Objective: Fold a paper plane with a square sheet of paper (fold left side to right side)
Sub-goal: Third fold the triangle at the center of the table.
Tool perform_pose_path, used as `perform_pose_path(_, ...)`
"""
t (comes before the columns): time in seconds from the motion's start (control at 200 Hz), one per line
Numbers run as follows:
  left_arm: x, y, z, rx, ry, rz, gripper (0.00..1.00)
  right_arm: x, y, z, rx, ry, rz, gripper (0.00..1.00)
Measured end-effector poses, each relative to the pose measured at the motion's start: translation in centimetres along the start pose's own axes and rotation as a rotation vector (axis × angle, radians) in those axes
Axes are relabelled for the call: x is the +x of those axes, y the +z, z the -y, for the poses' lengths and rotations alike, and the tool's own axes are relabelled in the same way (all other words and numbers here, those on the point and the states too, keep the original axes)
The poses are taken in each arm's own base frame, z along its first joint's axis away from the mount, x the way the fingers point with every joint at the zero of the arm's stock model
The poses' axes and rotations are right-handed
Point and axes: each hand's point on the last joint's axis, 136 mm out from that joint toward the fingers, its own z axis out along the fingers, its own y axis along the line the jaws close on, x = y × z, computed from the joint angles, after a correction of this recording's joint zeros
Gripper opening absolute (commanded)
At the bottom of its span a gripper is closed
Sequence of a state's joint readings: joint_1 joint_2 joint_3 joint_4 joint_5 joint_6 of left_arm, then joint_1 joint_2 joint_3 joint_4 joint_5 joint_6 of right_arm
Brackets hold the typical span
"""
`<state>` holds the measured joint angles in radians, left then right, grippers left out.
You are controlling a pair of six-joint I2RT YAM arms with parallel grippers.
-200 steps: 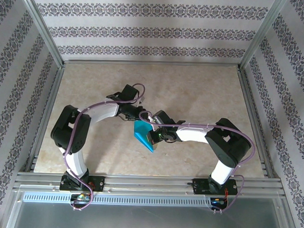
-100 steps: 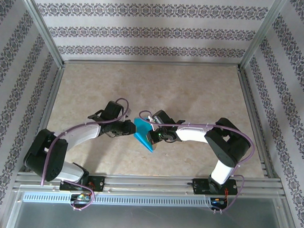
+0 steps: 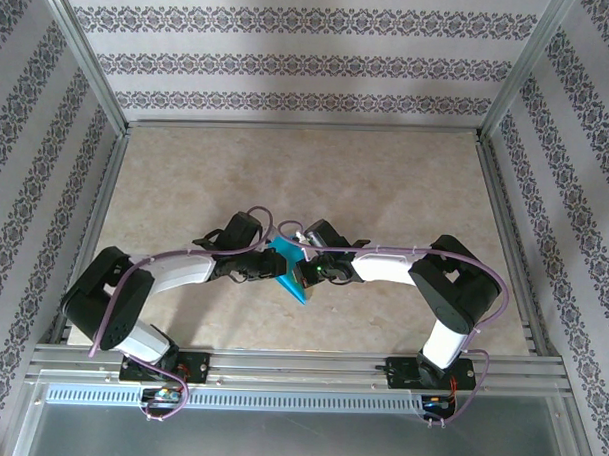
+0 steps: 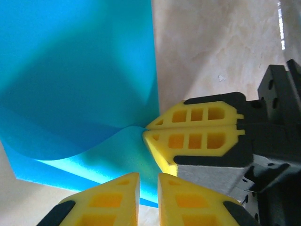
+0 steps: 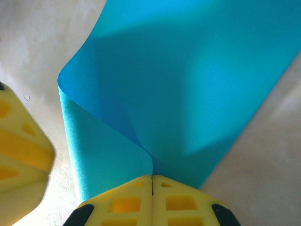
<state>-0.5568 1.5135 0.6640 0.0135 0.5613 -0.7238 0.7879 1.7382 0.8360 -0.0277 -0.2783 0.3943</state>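
Beige tabletop, teal paper (damask walls)

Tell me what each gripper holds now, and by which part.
The right gripper is shut on the blue paper, at the edge where it curls over. The left gripper does not grip it.
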Motion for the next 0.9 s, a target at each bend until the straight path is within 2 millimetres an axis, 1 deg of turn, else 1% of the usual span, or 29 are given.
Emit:
perform_pose_path(0.175,-0.1,0.7,-0.5,-0.007,-0.012,-0.002,0.18,0.0,0.0,0.0,0.0,0.0,-0.001,0.0)
perform_pose_path(0.62,0.1,1.5,-1.8,-0.051,-0.032,-0.01,0.18,0.0,0.0,0.0,0.002,0.001,-0.004,0.0)
perform_pose_path(0.899,0.4,1.6,-2.5,-0.069,-0.039,-0.012,0.18,0.0,0.0,0.0,0.003,0.001,-0.005,0.0)
